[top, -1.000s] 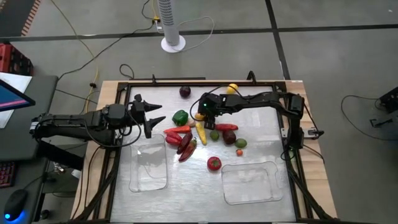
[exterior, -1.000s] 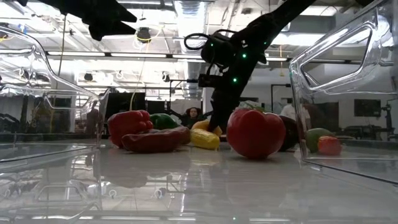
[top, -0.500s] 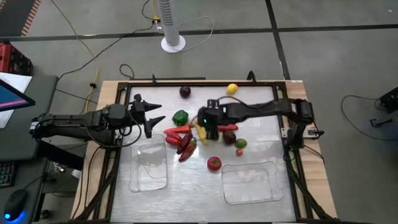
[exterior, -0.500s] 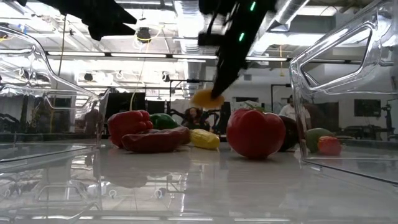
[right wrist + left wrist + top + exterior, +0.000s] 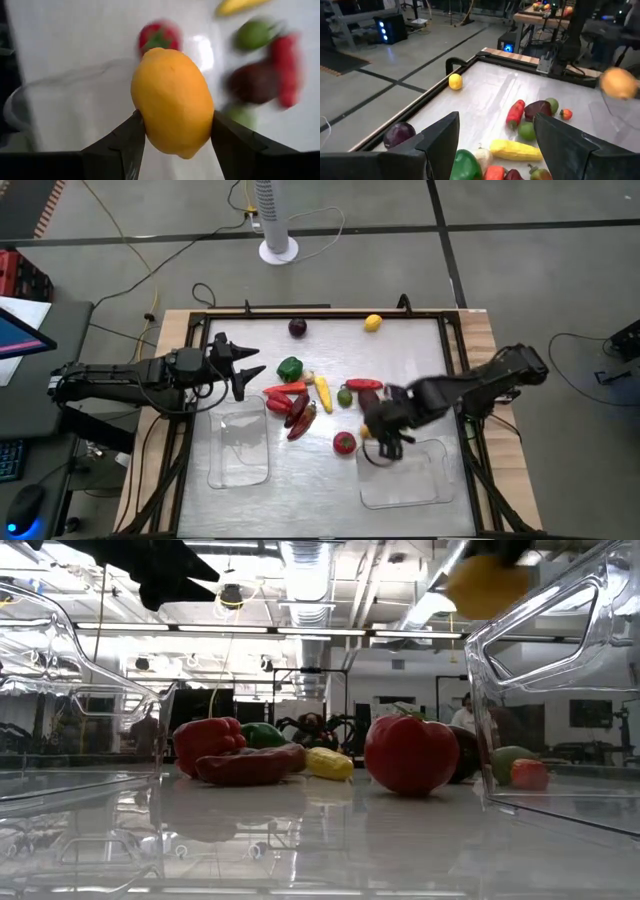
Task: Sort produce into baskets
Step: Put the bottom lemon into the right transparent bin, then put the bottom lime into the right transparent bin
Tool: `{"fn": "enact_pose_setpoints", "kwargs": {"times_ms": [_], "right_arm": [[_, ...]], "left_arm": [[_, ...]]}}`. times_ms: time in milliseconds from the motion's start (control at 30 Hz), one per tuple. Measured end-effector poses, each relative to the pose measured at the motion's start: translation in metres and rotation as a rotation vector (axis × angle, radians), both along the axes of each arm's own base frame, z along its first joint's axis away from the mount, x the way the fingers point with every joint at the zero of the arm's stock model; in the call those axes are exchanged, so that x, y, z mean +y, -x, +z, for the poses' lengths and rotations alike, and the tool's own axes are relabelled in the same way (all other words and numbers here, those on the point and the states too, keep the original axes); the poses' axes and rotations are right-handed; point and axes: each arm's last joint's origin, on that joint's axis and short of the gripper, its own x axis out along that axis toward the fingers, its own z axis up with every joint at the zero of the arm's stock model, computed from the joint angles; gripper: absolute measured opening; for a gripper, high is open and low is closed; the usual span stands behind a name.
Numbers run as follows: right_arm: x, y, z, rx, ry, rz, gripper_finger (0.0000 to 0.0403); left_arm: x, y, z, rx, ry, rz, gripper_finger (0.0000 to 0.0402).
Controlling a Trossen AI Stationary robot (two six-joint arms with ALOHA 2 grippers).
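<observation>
My right gripper (image 5: 385, 435) is shut on an orange-yellow lemon (image 5: 172, 110) above the far left corner of the right clear tray (image 5: 405, 475). The lemon also shows high up in the low view (image 5: 487, 585). The other produce lies mid-table: tomato (image 5: 344, 443), red peppers (image 5: 285, 398), green pepper (image 5: 290, 368), corn (image 5: 323, 393), lime (image 5: 345, 396). A second lemon (image 5: 373, 323) and a purple onion (image 5: 297, 327) lie by the far edge. My left gripper (image 5: 255, 363) is open and empty, held above the table beyond the left tray (image 5: 240, 445). My right gripper pinches the lemon between its two fingers (image 5: 127, 145), one on each of two opposite sides (image 5: 145, 125) at its middle. The fingers point down from above. The lemon is lifted clear, over the tray's rim (image 5: 30, 100).
A dark frame (image 5: 330, 310) runs round the table top. Both trays hold nothing. The tomato (image 5: 159, 35) lies just beyond the right tray's far left corner. Bare table top lies between the two trays.
My right gripper has lifted the lemon clear out of the produce pile. It has carried it toward the table's near right, to above the right tray's far left corner. The rest of the pile has stayed put.
</observation>
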Motion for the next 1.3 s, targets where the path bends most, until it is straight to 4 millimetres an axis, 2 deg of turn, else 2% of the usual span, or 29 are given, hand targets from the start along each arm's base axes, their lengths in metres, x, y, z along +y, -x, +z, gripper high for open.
{"fn": "enact_pose_setpoints", "kwargs": {"times_ms": [200, 333, 500, 633, 800, 1000, 1133, 1300], "right_arm": [[0.026, 0.016, -0.034, 0.106, -0.013, -0.101, 0.0245], [0.037, 0.018, -0.053, 0.082, -0.058, -0.174, 0.0267], [0.046, 0.022, -0.054, 0.05, -0.067, -0.228, 0.0288], [0.046, 0.021, -0.055, 0.043, -0.065, -0.235, 0.0297], [0.027, 0.011, -0.054, 0.005, 0.013, -0.244, 0.0297], [-0.015, -0.002, -0.055, 0.042, 0.086, -0.244, 0.0298], [-0.043, -0.003, -0.056, 0.11, 0.14, -0.28, 0.0298], [-0.067, 0.003, -0.077, 0.202, 0.166, -0.307, 0.0298]], "left_arm": [[0.0, -0.009, 0.002, -0.044, -0.003, -0.033, 0.024], [0.0, -0.023, 0.001, -0.057, -0.03, -0.064, 0.024], [-0.002, -0.037, -0.004, -0.048, -0.053, -0.144, 0.024], [-0.002, -0.039, -0.002, -0.061, -0.081, -0.154, 0.024], [-0.003, -0.033, 0.006, -0.116, -0.088, -0.169, 0.024], [-0.003, -0.028, 0.007, -0.113, -0.073, -0.184, 0.024], [-0.004, -0.026, 0.006, -0.097, -0.07, -0.185, 0.024], [-0.004, -0.026, 0.003, -0.065, -0.064, -0.186, 0.024]]}}
